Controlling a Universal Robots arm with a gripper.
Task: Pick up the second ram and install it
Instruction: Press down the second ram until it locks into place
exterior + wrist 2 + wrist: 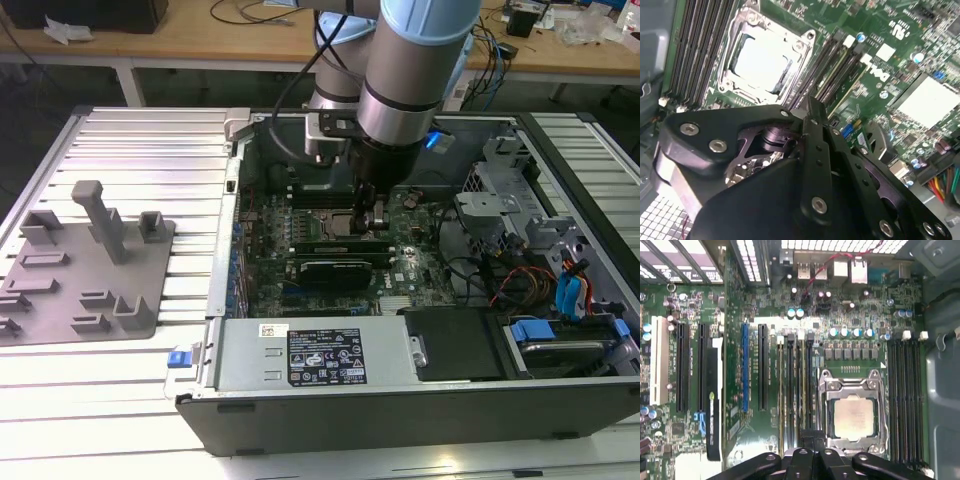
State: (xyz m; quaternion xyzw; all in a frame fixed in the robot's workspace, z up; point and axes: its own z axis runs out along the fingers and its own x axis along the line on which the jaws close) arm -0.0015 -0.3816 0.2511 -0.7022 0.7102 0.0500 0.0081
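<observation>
Green circuit board fills the floor of the open computer case (400,410), and the gripper (372,215) reaches down into it at the memory slots, at nine o'clock of the processor (854,415) in the first wrist view. Its fingers look pressed together; whether they pinch anything cannot be told. The second ram (799,390) appears to stand in a slot just beyond the fingertips, not carried. Judged from here, a downward push slightly off the slot line could tilt the stick, leave one end unlatched or scrape a neighbouring slot. Besides the board, the case holds a black card (335,268) at six o'clock of the gripper and loose cables (510,280) at three o'clock; a grey holder plate (80,270) lies outside at nine o'clock
</observation>
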